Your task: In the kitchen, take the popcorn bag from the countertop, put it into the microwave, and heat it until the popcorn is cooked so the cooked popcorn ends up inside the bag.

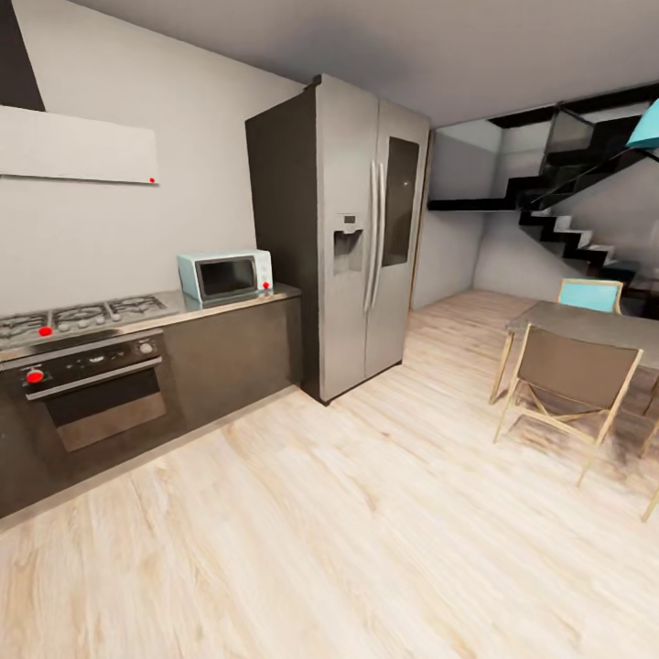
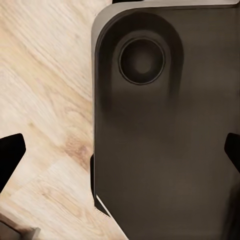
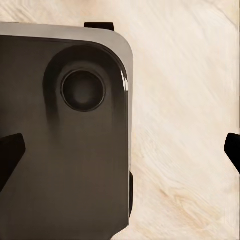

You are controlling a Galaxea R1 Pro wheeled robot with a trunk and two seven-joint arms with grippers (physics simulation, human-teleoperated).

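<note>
The pale mint-blue microwave (image 1: pixel 225 276) stands with its dark door closed on the grey steel countertop (image 1: pixel 275 295), left of the fridge, far ahead and to my left. The popcorn bag and its popcorn are out of view. My left gripper (image 2: pixel 121 155) hangs open over my dark base (image 2: pixel 165 150) and the wood floor, nothing between its black fingertips (image 2: pixel 11 152). My right gripper (image 3: pixel 121 152) is likewise open and empty above the base (image 3: pixel 60 150), its fingertips (image 3: pixel 10 152) spread wide.
A gas hob (image 1: pixel 78 318) and steel oven (image 1: pixel 96 389) sit left of the microwave. A tall grey fridge (image 1: pixel 366 238) ends the counter run. A table (image 1: pixel 586 322) with chairs (image 1: pixel 572 380) stands at right, stairs (image 1: pixel 572 233) behind. Pale wood floor (image 1: pixel 348 513) stretches between.
</note>
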